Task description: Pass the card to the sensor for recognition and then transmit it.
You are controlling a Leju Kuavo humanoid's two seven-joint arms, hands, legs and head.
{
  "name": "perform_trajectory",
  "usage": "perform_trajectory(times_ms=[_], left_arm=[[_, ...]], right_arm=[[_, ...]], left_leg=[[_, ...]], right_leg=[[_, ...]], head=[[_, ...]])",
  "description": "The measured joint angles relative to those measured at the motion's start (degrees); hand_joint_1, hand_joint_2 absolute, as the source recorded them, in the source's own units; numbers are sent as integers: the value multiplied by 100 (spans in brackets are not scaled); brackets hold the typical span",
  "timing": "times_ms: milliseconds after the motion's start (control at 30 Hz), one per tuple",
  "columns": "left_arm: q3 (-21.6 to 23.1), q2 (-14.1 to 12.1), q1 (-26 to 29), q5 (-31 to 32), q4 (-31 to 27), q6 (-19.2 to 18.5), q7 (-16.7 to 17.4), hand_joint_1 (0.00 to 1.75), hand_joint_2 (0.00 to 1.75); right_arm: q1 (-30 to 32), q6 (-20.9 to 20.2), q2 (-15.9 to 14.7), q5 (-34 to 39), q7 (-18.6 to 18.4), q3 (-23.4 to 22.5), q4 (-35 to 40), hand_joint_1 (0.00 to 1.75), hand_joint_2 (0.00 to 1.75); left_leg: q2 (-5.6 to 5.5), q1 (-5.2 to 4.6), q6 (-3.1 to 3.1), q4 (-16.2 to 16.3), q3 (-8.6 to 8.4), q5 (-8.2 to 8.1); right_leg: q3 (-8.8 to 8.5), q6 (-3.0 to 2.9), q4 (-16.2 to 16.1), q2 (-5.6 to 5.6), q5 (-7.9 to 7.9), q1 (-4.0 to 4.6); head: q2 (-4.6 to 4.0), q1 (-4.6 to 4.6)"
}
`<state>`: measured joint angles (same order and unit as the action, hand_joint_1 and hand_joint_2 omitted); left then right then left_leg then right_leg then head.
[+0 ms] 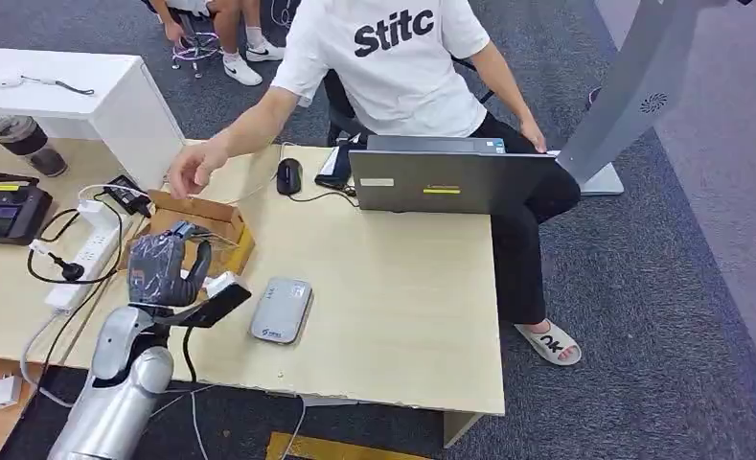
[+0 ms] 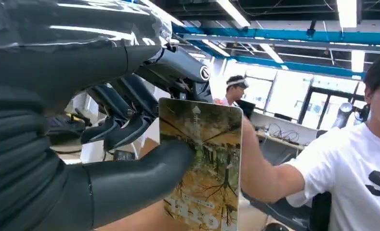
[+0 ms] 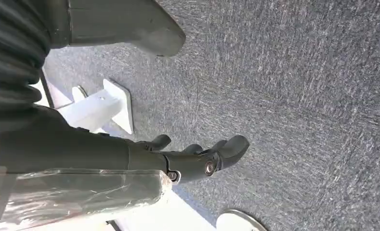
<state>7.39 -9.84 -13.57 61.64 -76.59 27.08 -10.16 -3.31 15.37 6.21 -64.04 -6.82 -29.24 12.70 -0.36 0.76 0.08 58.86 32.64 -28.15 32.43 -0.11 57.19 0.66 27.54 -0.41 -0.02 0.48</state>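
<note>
My left hand is raised above the left part of the wooden table, just in front of a cardboard box. It pinches a card printed with a yellow and brown tree picture between the thumb and the dark fingers, and the card stands upright. The sensor, a flat grey-white device, lies on the table just right of that hand. My right hand hangs over grey carpet with its fingers apart and nothing in it.
A person in a white T-shirt sits across the table behind a grey laptop and reaches a hand over the cardboard box. A mouse, a power strip and cables lie at the left.
</note>
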Motion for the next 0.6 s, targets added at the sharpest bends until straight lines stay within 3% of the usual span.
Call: perform_trajectory(times_ms=[400,433,467,600], left_arm=[[-245,-216,-277,-201,0,-70,90,175,175],[-256,-229,-287,-201,0,-70,90,143,175],[-273,-238,-295,-201,0,-68,90,0,175],[-315,-227,-300,-214,0,75,90,0,175]], right_arm=[[1,28,0,13,11,-136,2,0,175],[1,28,0,2,9,-140,2,0,175],[1,31,0,2,9,-142,0,0,175],[0,55,0,-7,9,-179,0,0,175]], left_leg=[[1,-1,0,0,-1,0],[1,0,0,0,-1,0],[2,0,0,0,-1,0],[1,0,1,0,0,-1]], right_leg=[[0,0,0,4,0,-1],[0,0,0,4,0,-1],[0,0,0,5,0,-1],[1,0,0,4,0,-1]], head=[[0,0],[0,0],[0,-2],[0,0]])
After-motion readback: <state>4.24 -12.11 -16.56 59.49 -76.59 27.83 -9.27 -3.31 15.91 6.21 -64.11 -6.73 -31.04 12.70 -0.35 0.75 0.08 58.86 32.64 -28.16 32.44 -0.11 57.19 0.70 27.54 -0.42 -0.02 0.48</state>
